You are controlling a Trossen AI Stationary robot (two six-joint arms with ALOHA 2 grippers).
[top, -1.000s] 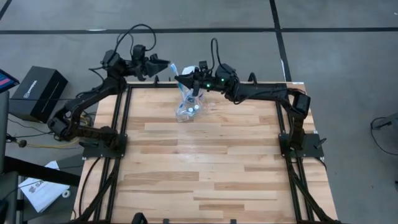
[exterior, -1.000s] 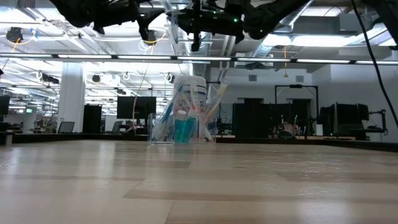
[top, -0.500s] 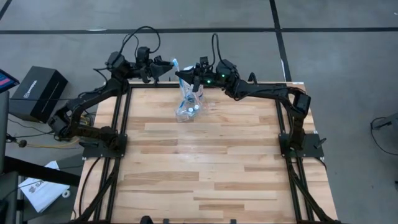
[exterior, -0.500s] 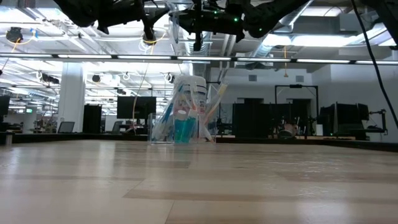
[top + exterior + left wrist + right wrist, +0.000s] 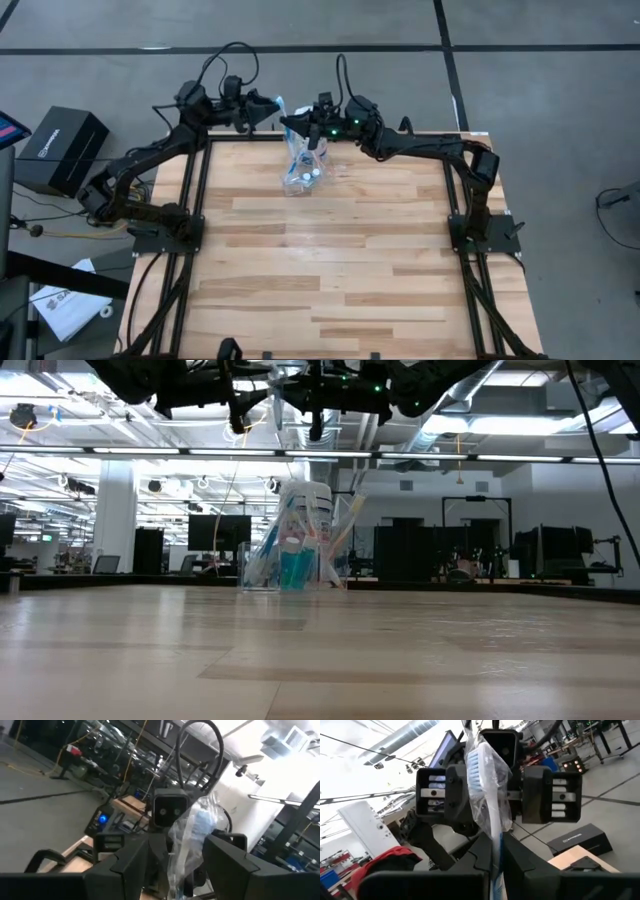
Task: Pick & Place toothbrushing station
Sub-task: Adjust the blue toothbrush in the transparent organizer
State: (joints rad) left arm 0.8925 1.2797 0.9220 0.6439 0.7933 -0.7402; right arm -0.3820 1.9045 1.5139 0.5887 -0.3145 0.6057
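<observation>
A see-through holder (image 5: pixel 303 168) (image 5: pixel 290 545) with several blue-and-white toothbrushes and two small white-capped bottles of teal liquid stands on its base near the table's far edge. Above and just beyond it, my right gripper (image 5: pixel 288 122) (image 5: pixel 496 845) is shut on one toothbrush in a clear wrapper (image 5: pixel 482 780) (image 5: pixel 279 103). My left gripper (image 5: pixel 270 108) (image 5: pixel 177 845) faces it from the left, open. Its fingers stand on either side of the wrapped brush head (image 5: pixel 197 827). Whether they touch the wrapper, I cannot tell. My right gripper pinches the wrapped toothbrush by its handle (image 5: pixel 495 837), below the brush head, between its two fingers. The fingers come level from the table's right side and lie across the handle. The brush stands roughly upright, head up, lifted above the holder.
A black box (image 5: pixel 62 148) and white papers (image 5: pixel 65 305) lie on the floor left of the table. The black frame rails (image 5: pixel 195 200) (image 5: pixel 455 200) run along both table sides. Bare wood (image 5: pixel 330 270) stretches from the holder toward the near edge.
My left gripper has edged toward the table's right, still open beside the wrapped toothbrush that my right gripper holds up. The holder has stayed where it was.
</observation>
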